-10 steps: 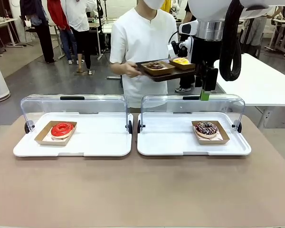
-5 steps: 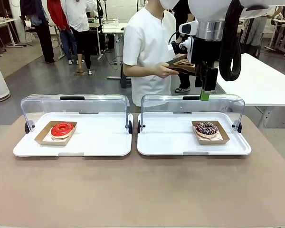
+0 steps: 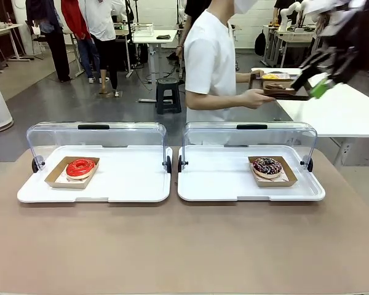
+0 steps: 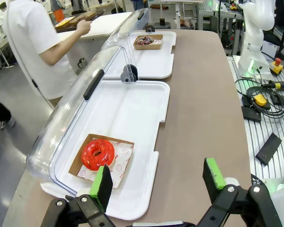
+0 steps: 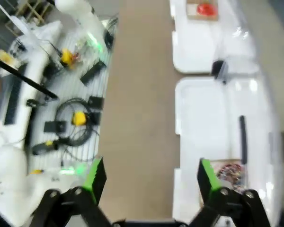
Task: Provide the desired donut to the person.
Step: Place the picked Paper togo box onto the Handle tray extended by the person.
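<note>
Standing past the table's [image 3: 190, 246] far edge, the person [image 3: 212, 61] holds a tray of donuts [image 3: 277, 86]; left gripper [image 4: 158, 182] and right gripper [image 5: 149, 177] both gape, released.

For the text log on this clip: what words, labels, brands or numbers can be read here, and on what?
Nothing can be read.
Paper liner under the red donut: small round red stamps, too small to read.
Chocolate donut's box: no print that I can make out.

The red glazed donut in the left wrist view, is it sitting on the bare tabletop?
No, the red glazed donut lies in a brown cardboard tray on the white serving tray, under its raised clear lid.
</note>
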Robot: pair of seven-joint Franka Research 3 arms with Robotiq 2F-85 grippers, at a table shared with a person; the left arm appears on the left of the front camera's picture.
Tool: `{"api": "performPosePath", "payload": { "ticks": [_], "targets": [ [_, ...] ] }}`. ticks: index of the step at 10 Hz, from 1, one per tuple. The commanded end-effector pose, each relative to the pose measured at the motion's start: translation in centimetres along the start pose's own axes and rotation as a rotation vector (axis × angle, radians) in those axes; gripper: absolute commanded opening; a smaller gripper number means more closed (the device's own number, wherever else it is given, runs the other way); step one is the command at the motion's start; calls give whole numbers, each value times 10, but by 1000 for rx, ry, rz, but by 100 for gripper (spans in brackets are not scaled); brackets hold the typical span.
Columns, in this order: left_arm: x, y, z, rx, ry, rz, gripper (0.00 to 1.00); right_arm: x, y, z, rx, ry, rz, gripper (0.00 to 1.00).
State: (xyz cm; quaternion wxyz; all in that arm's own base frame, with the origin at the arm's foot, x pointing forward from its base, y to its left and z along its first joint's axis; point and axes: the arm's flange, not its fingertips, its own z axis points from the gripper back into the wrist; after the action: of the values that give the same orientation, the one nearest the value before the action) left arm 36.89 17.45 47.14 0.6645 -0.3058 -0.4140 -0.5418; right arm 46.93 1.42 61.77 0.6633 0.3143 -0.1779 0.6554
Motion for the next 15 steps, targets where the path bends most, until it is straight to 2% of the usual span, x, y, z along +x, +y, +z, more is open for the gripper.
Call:
{"api": "performPosePath", "payload": {
  "ticks": [1,2,4,5,6,7,9,11,12,13,15],
  "targets": [
    [1,0,1,7,-1,0,100,-31,14,23,-1,-131,-4,100],
    [1,0,1,7,-1,0,100,-54,20,30,-112,-185,5,100],
    [1,0,1,7,-1,0,100,-99,28,25,-212,-199,18,100],
    [1,0,1,7,-1,0,100,-122,33,22,-291,-174,21,100],
    [1,0,1,7,-1,0,100,-139,35,18,-314,-196,29,100],
    [1,0,1,7,-1,0,100,-155,36,13,-344,-244,71,100],
    [1,0,1,7,-1,0,100,-185,25,7,-313,-405,75,100],
    [1,0,1,7,-1,0,100,-203,5,-5,-324,-487,41,100],
    [1,0,1,7,-1,0,100,-200,2,-9,-293,-492,48,100],
    [1,0,1,7,-1,0,100,-196,17,-2,-334,-425,32,100],
    [1,0,1,7,-1,0,100,-196,17,-2,-334,-425,32,100]
  ]
}}
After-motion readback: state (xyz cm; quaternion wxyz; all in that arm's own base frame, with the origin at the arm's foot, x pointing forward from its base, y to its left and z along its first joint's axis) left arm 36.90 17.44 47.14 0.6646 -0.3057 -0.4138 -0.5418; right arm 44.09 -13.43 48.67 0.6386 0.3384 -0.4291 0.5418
